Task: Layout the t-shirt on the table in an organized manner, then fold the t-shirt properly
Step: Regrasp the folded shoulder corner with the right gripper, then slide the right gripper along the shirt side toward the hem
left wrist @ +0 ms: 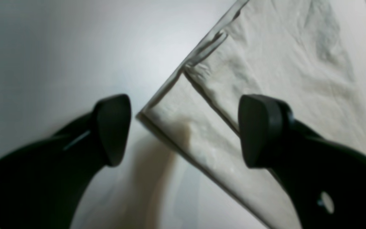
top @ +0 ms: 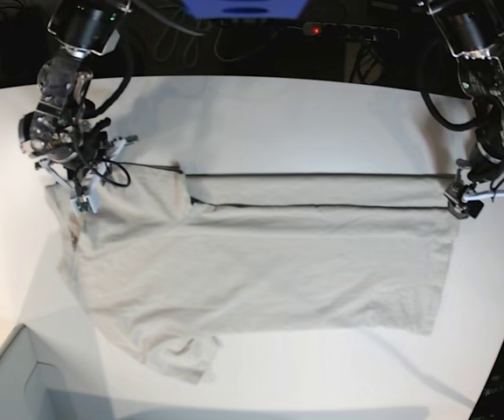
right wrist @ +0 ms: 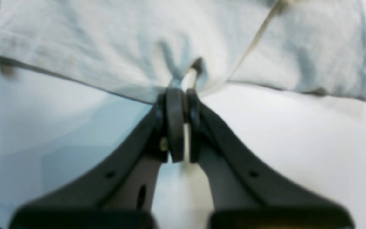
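The light grey-beige t-shirt (top: 261, 271) lies spread across the white table (top: 322, 114), its far long edge folded over into a narrow band. At the shirt's left end my right gripper (top: 84, 199) is shut on the cloth. In the right wrist view the t-shirt (right wrist: 106, 38) puckers where the right gripper (right wrist: 183, 95) pinches its edge. My left gripper (top: 462, 198) stands open at the folded band's right end. In the left wrist view the left gripper (left wrist: 186, 127) straddles a folded corner of the t-shirt (left wrist: 265, 47), just above the table (left wrist: 59, 47).
A pale box corner (top: 7, 385) sits at the near left. A power strip (top: 339, 31) and cables lie beyond the table's far edge. The table's curved edge runs close to the left arm on the right side.
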